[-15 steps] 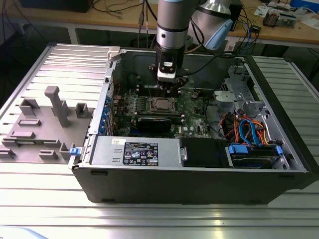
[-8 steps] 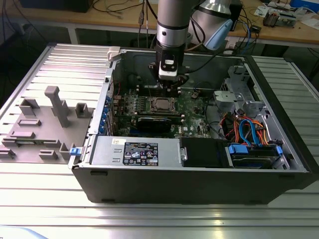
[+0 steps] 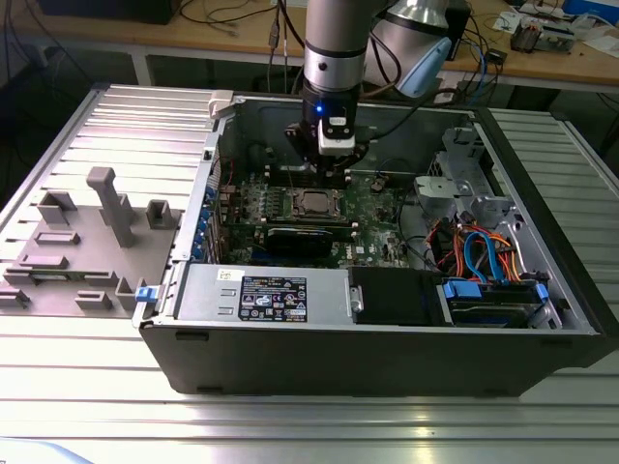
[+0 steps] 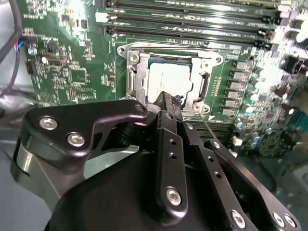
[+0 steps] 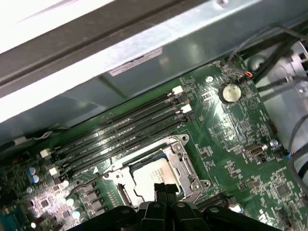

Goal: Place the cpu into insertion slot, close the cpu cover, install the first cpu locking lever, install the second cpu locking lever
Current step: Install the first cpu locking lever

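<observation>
Tool (image 4: 169, 98) poised directly above the motherboard's (image 5: 240, 144) socket inside the open computer case (image 3: 387, 358) — fingers drawn together, tips meeting, nothing held between them. CPU (image 4: 168, 79) already seated flat in the socket, silvery top showing through the square opening of the cpu cover (image 4: 199, 72), which looks to lie down around it. In both wrist views, fingertips (image 5: 160, 188) hanging over the chip's near edge — socket straight below the tool, memory slots (image 5: 130, 130) just beyond.
</observation>
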`<action>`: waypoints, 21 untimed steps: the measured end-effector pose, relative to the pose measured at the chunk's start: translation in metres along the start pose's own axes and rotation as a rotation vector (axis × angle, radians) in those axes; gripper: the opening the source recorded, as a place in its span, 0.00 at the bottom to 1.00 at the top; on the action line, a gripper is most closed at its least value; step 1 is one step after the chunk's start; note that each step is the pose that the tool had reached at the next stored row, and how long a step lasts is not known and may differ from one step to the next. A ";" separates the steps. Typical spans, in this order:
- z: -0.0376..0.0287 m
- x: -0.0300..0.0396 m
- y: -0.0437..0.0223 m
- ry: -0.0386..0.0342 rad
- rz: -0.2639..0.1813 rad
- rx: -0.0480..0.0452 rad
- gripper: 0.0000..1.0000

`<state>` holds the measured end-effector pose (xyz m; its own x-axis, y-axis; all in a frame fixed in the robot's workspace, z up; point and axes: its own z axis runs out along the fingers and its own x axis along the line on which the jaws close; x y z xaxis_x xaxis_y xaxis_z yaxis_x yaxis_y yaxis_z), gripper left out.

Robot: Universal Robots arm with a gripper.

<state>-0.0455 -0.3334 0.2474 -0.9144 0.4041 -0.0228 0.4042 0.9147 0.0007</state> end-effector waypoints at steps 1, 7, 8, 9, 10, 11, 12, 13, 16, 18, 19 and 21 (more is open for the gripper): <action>0.0000 0.0000 0.0000 0.0000 -0.030 -0.0007 0.11; 0.0000 0.0000 0.0000 0.0000 -0.080 -0.0018 0.11; 0.0000 0.0000 0.0000 0.0000 -0.080 -0.0018 0.11; 0.0000 0.0000 0.0000 0.0000 -0.080 -0.0017 0.11; 0.0000 0.0000 0.0000 0.0000 -0.080 -0.0018 0.11; 0.0000 0.0000 0.0000 0.0000 -0.081 -0.0018 0.11; 0.0000 0.0000 0.0000 0.0000 -0.081 -0.0018 0.11; 0.0000 0.0000 0.0000 0.0000 -0.081 -0.0018 0.11; 0.0000 0.0000 0.0000 0.0000 -0.081 -0.0018 0.11; 0.0000 0.0000 0.0000 0.0000 -0.081 -0.0018 0.11; 0.0000 0.0000 0.0000 0.0000 -0.088 -0.0020 0.11; 0.0000 0.0000 0.0000 0.0000 -0.110 -0.0025 0.11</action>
<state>-0.0455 -0.3334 0.2474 -0.9533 0.3010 -0.0229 0.3011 0.9536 0.0006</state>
